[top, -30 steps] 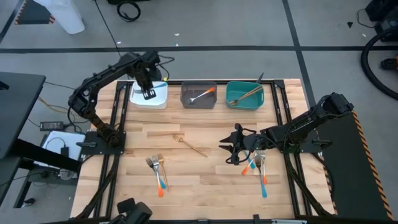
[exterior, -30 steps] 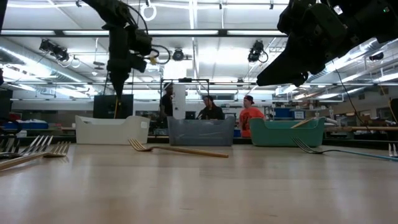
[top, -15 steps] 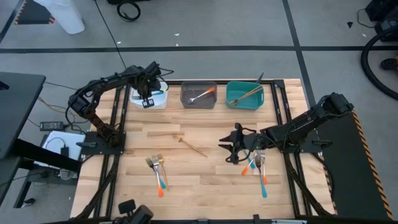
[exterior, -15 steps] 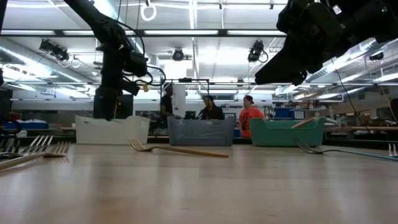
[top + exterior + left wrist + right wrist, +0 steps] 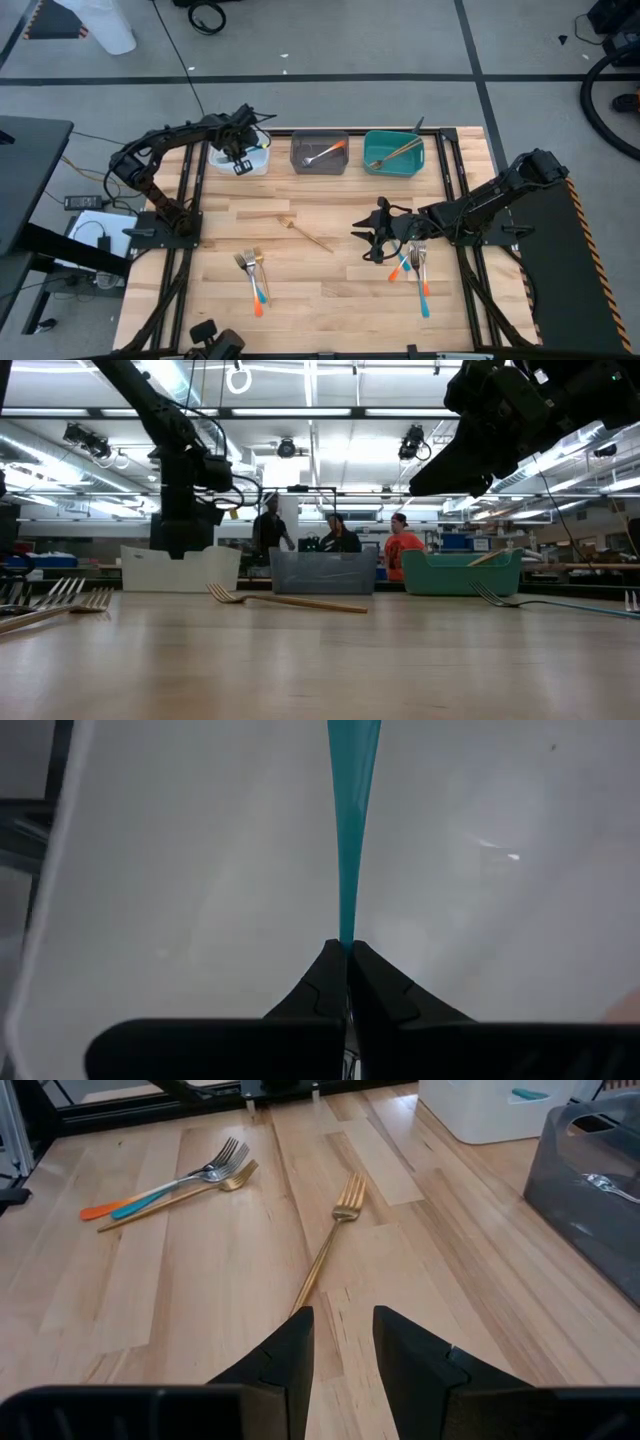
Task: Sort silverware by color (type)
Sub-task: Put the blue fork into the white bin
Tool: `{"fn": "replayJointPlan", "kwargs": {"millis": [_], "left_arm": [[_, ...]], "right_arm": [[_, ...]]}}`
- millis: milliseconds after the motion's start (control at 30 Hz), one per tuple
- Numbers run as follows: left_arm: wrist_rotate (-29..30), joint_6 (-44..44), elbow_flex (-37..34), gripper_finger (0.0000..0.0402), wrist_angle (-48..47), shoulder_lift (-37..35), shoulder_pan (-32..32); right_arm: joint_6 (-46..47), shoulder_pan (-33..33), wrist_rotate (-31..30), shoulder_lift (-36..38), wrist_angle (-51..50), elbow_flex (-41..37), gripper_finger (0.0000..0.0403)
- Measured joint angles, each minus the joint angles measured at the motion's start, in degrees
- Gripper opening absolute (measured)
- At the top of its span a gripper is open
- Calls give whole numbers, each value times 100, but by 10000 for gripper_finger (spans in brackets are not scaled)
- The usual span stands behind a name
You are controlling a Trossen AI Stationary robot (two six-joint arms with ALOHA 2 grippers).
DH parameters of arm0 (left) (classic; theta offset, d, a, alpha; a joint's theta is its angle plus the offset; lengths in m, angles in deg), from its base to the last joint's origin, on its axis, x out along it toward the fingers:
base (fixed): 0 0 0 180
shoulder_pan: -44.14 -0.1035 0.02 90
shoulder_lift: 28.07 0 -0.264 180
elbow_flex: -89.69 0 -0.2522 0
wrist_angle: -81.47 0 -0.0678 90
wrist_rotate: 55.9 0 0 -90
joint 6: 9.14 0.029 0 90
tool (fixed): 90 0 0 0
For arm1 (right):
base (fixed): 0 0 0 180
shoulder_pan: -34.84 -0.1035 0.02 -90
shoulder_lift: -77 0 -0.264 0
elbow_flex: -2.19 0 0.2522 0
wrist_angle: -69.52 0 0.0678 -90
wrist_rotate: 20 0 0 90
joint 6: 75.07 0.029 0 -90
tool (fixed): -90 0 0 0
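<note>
My left gripper (image 5: 240, 162) reaches down into the white bin (image 5: 262, 160) at the far left and is shut on a blue-handled piece of silverware (image 5: 348, 840), whose head is outside the left wrist view. My right gripper (image 5: 342, 1330) hovers open over the table's middle right, empty, pointing at a gold fork (image 5: 330, 1245) lying flat on the wood (image 5: 310, 236). More silverware lies in two small heaps: near left (image 5: 253, 275) and near right (image 5: 415, 265). My left gripper pinches the narrow end of the blue handle (image 5: 346, 932) between its two fingertips. The fingers come from above, pointing steeply down into the white bin, and the handle runs on straight ahead of them. Whether its far end rests on the bin's floor does not show.
A grey bin (image 5: 320, 153) with an orange-handled piece and a teal bin (image 5: 393, 152) with gold pieces stand beside the white one along the far edge. Black rails run down both sides of the table. People sit in the room beyond (image 5: 340, 540).
My left gripper has gone down from above the white bin into it, staying shut on the blue-handled piece and tipping steeper as it sank.
</note>
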Motion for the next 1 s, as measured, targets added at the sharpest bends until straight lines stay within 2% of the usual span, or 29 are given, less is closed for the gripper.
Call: {"fn": "replayJointPlan", "kwargs": {"millis": [367, 767, 1000], "left_arm": [[-94, -15, -606, 14, 496, 0, 2], [-91, -260, -696, 109, 540, 0, 2], [-15, -303, -239, 125, -370, -2, 7]], "right_arm": [[-28, 0, 0, 0, 43, 0, 116], [-85, 2, -4, 0, 39, -1, 116], [-85, 4, -11, 0, 39, -2, 116]]}}
